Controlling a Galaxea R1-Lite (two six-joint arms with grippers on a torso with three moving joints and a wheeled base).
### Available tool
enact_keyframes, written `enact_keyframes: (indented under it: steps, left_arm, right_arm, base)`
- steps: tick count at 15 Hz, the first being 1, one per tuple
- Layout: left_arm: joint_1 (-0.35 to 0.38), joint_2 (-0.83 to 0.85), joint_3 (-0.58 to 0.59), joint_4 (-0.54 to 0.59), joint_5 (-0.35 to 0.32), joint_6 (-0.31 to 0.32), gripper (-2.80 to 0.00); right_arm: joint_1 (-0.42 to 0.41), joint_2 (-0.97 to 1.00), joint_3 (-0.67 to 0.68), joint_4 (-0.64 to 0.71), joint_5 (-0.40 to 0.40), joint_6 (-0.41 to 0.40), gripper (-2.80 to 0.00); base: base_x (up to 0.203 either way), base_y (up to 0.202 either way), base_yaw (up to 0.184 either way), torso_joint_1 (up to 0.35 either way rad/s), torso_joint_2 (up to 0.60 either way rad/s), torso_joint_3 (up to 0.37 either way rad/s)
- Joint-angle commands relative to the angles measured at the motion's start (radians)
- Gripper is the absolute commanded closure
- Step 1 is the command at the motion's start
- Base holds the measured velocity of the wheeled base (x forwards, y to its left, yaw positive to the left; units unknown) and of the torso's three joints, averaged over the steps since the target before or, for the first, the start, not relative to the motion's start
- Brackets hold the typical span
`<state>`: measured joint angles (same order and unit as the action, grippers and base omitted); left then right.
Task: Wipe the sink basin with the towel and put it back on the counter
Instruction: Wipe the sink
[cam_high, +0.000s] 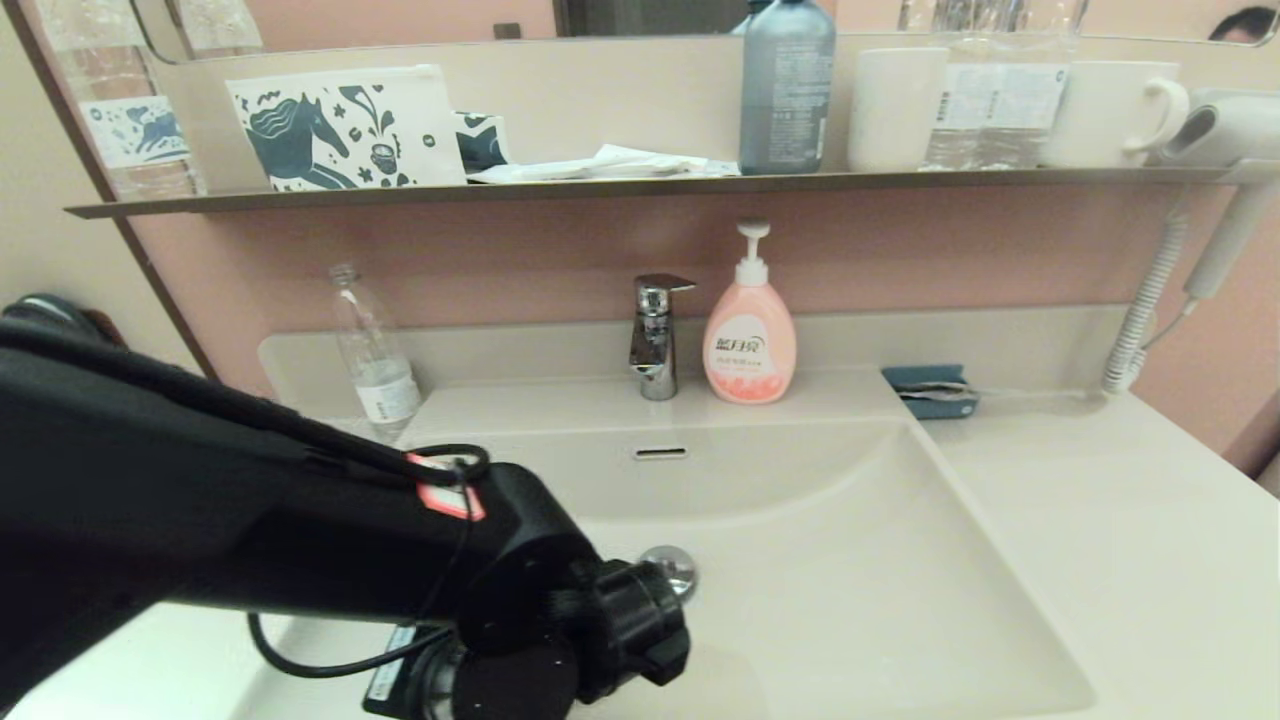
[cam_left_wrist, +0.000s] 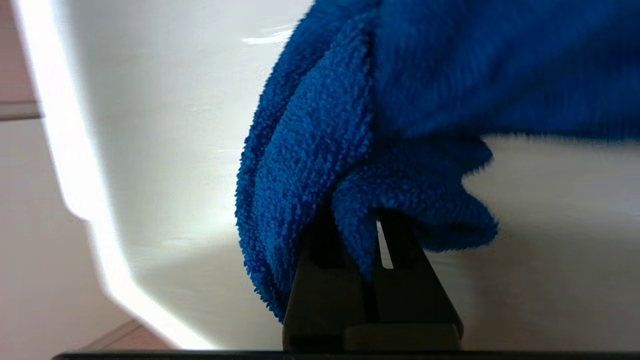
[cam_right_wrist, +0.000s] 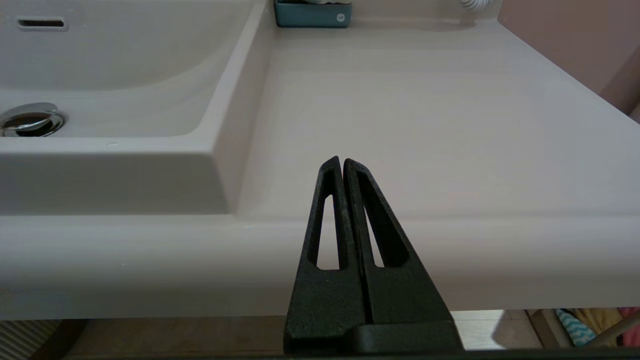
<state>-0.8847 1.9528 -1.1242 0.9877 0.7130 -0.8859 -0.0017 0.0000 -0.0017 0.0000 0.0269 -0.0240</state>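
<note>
Pink wall backs a cream vanity in the head view, with a dark shelf (cam_high: 640, 185) above carrying a grey bottle (cam_high: 787, 85), cups and a printed pouch (cam_high: 345, 128). Below it stand the tap (cam_high: 655, 335), a pink soap pump (cam_high: 750, 335), a clear bottle (cam_high: 372, 350) and a small teal holder (cam_high: 930, 390). The basin (cam_high: 850, 560) takes the middle, its overflow slot (cam_high: 660, 453) under the tap and the drain plug (cam_high: 672, 568) partly hidden by the left arm (cam_high: 250, 500), which reaches in from the left and points down into the basin's near left part. The counter (cam_high: 1120, 540) lies right of the basin. The towel and the right gripper are out of sight from here.

From the left wrist, the left gripper (cam_left_wrist: 372, 235) is clamped on the towel (cam_left_wrist: 360, 125): the blue terry is bunched over the fingertips and hangs against the pale basin wall (cam_left_wrist: 165, 150).

From the right wrist, the right gripper (cam_right_wrist: 342, 162) has its fingers pressed together with nothing between them. It sits just off the front edge of the counter (cam_right_wrist: 425, 125), right of the basin (cam_right_wrist: 125, 75), with the drain plug (cam_right_wrist: 30, 119) and the holder (cam_right_wrist: 312, 14) beyond.
</note>
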Motion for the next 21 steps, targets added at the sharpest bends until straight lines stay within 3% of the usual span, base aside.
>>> enact_keyframes:
  steps: [1, 3, 6, 9, 13, 17, 20, 21]
  left_arm:
    - [0.104, -0.158, 0.118, -0.030, 0.005, 0.152, 0.00]
    - [0.211, -0.207, 0.156, -0.072, 0.006, 0.285, 0.00]
    - [0.325, -0.217, 0.177, -0.093, 0.006, 0.372, 0.00]
    - [0.377, -0.217, 0.192, -0.204, 0.008, 0.493, 0.00]
    - [0.407, -0.194, 0.237, -0.459, 0.007, 0.581, 0.00]
    - [0.455, -0.137, 0.265, -0.725, 0.006, 0.719, 0.00]
    - [0.524, -0.081, 0.265, -0.944, -0.001, 0.865, 0.00]
    - [0.554, -0.068, 0.265, -1.027, -0.034, 0.929, 0.00]
  right_arm:
    - [0.000, 0.000, 0.000, 0.000, 0.001, -0.001, 0.00]
    - [0.000, 0.000, 0.000, 0.000, 0.001, -0.001, 0.00]
    - [0.000, 0.000, 0.000, 0.000, 0.001, -0.001, 0.00]
    - [0.000, 0.000, 0.000, 0.000, 0.001, -0.001, 0.00]
    - [0.000, 0.000, 0.000, 0.000, 0.001, -0.001, 0.00]
    - [0.000, 0.000, 0.000, 0.000, 0.001, -0.001, 0.00]
    - [0.000, 0.000, 0.000, 0.000, 0.001, -0.001, 0.00]
    - [0.000, 0.000, 0.000, 0.000, 0.001, -0.001, 0.00]
  base:
    - [0.000, 0.000, 0.000, 0.000, 0.00, 0.000]
    - [0.000, 0.000, 0.000, 0.000, 0.00, 0.000]
    - [0.000, 0.000, 0.000, 0.000, 0.00, 0.000]
    - [0.000, 0.000, 0.000, 0.000, 0.00, 0.000]
    - [0.000, 0.000, 0.000, 0.000, 0.00, 0.000]
    - [0.000, 0.000, 0.000, 0.000, 0.00, 0.000]
    - [0.000, 0.000, 0.000, 0.000, 0.00, 0.000]
    - [0.000, 0.000, 0.000, 0.000, 0.00, 0.000]
